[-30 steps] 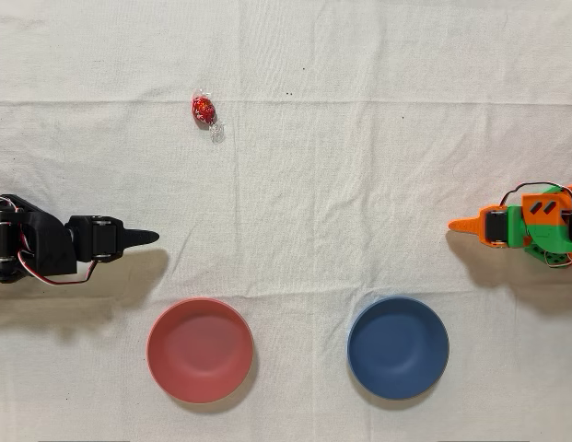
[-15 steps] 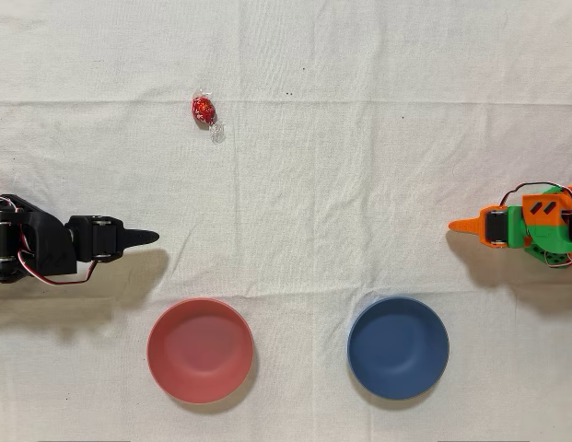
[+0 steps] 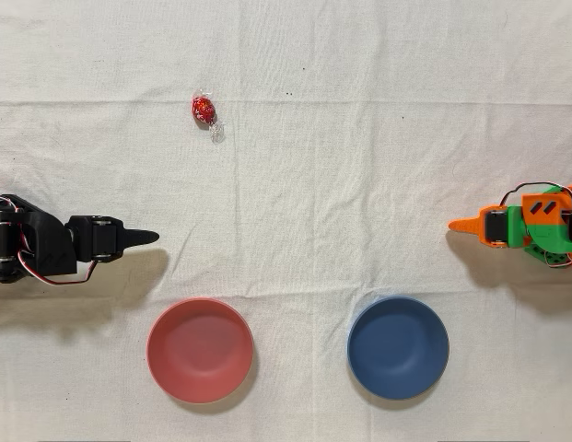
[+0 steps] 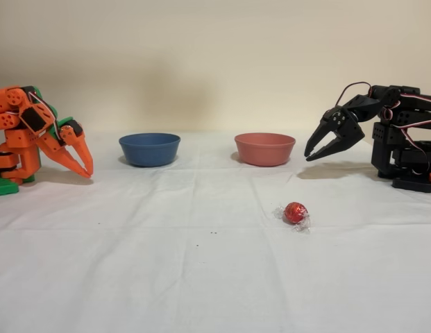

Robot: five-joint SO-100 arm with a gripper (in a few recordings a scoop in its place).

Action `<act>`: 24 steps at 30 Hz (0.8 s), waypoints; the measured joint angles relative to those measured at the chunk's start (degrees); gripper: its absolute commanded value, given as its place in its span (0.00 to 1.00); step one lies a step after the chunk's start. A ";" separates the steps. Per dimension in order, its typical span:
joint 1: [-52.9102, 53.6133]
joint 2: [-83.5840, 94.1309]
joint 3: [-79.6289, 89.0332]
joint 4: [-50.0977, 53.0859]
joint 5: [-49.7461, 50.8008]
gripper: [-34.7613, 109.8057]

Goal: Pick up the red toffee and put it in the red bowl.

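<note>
On the white cloth (image 3: 359, 184), seen from overhead, the red toffee (image 3: 204, 110) lies alone toward the upper left, well apart from the black arm (image 3: 41, 244) at the left edge and from the red bowl (image 3: 200, 350) near the lower edge. The fixed view places the toffee (image 4: 295, 212) on the cloth in front of the red bowl (image 4: 264, 148), nearer the camera, with its silvery wrapper ends splayed to either side. The gripper (image 4: 314, 152) hangs folded close to the arm's base, clear of the cloth, fingers pointing down and toward the bowl. Its jaws stand slightly apart, a narrow wedge of gap between the tips, and hold nothing.

The step in hand appears to be the reach, not yet begun. To do it well, the arm should probably swing toward the toffee and extend, spread the jaws wider than the foil ball, and descend so that the tips straddle the round red body rather than a twisted end, which would likely slip or tear free. The candy is small and shiny; a closure centred on its widest part, with the tips almost at the cloth, seems the safest grip. The blue bowl (image 3: 398, 347) and the idle orange arm (image 3: 525, 228) lie well away from this path.
</note>
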 measured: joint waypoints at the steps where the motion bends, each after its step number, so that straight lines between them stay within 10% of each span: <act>1: 0.00 0.00 0.00 0.00 0.00 0.25; 24: 0.88 0.00 -6.33 2.37 -6.33 0.24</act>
